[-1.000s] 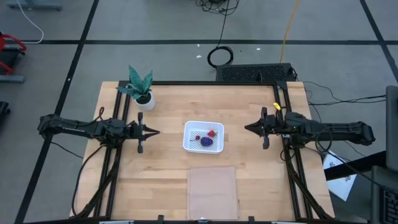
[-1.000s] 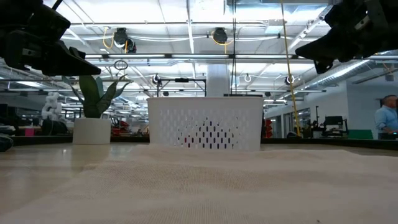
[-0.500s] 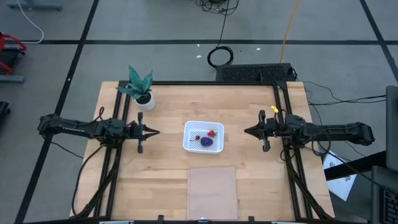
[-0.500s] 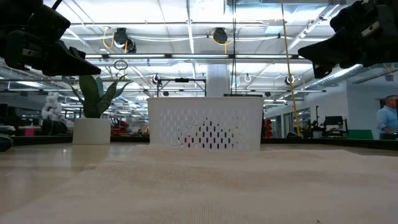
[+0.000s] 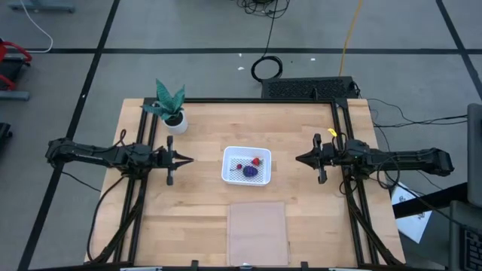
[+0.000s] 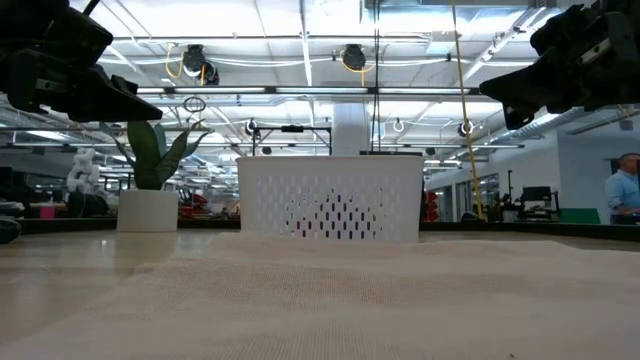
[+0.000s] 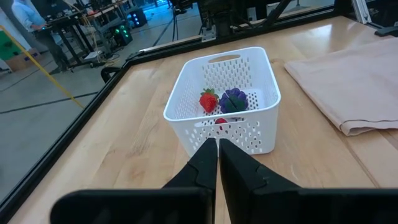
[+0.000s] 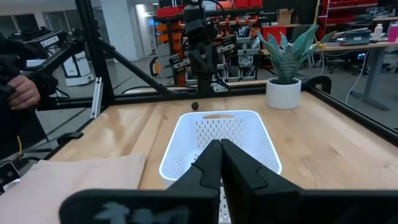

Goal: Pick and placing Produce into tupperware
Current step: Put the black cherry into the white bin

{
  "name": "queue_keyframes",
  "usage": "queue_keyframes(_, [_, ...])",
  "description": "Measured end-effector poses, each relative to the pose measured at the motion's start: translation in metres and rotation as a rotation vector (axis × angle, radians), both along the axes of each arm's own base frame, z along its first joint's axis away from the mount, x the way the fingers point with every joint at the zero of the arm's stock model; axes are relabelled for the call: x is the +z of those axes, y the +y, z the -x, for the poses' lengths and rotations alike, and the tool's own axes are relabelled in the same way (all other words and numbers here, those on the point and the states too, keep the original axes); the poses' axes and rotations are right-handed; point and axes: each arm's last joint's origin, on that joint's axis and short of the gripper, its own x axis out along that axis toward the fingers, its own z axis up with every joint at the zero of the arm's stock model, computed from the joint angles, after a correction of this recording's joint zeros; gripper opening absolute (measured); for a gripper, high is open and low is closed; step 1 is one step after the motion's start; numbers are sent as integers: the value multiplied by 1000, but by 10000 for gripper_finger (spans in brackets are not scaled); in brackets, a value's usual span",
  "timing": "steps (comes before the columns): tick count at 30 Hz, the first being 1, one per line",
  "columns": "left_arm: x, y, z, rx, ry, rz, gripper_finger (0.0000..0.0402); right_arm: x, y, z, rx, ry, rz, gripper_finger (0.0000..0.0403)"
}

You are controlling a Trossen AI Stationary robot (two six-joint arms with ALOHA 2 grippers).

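Both arms level, flanking tupperware.

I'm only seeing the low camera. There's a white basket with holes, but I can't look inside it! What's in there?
Observer: From above, a purple grape cluster lies in the white basket.
Operator: Anything red?
Observer: Yes, a toy strawberry sits right beside the grapes.
Operator: Are the robot's claws holding any fruit?
Observer: No. The left gripper and the right gripper are both shut on nothing. They point at the basket from opposite sides.
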Motion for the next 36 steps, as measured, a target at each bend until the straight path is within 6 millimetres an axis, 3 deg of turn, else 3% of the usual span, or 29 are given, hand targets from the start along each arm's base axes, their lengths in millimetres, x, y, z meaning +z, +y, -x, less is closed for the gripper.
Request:
queue_keyframes(17, [7, 0, -1, 2, -62, 17, 21, 0, 0, 0, 0, 0, 3, 0])
queue_keyframes(25, [46, -1, 3, 5, -83, 51, 21, 0, 0, 0, 0, 5, 0, 0])
queue_keyframes(36, [96, -1, 22, 172, -73, 148, 21, -2, 0, 0, 1, 25, 0, 0])
